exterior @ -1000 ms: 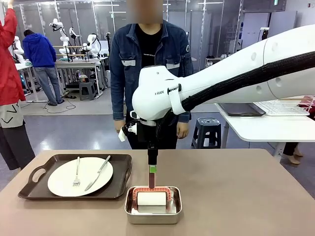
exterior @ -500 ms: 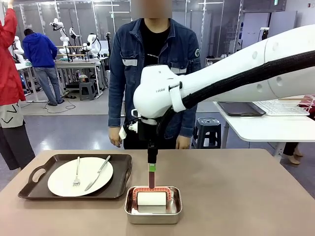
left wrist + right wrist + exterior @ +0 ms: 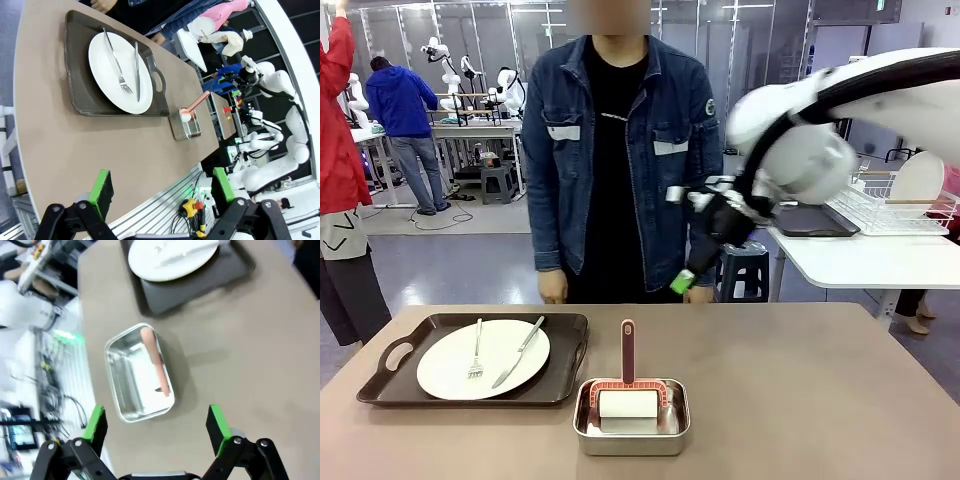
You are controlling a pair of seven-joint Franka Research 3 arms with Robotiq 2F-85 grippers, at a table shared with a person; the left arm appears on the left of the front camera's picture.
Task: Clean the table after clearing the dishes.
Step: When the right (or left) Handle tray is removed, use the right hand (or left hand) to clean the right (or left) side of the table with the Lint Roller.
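Room: an open lab floor. A person point(image 3: 610, 150) in a denim jacket stands at the far edge of the table point(image 3: 820, 400), arms hanging down.
Side table: a white side table point(image 3: 860, 265) stands off to my right, with a wire rack point(image 3: 895, 212) on it.
Dishes: one white plate point(image 3: 440, 372) lies on a dark brown handled tray point(image 3: 380, 385) on my left part of the table. A fork point(image 3: 476, 352) and a knife point(image 3: 518, 352) lie side by side on the plate, tines and blade tip toward me.
Pan: a small steel pan point(image 3: 630, 440) sits just to the right of the tray, near my edge. I cannot tell whether the two touch.
Roller: a white roller point(image 3: 628, 404) in a red frame lies inside the pan, its pink handle point(image 3: 627, 350) standing upright.
My right gripper: the right gripper point(image 3: 156, 425) hangs in the air above the far side of the table, in front of the person's hip, fingers slanting down toward my left. Its jaws are spread wide, with nothing between them and nothing touched. Its wrist camera looks down on the pan and roller, well below, between the green pads point(image 3: 95, 422).
My left gripper: the left gripper point(image 3: 161, 186) is also spread wide and empty, touching nothing. It hangs off the table's edge, and its camera sees the tray nearer and the pan beyond it.
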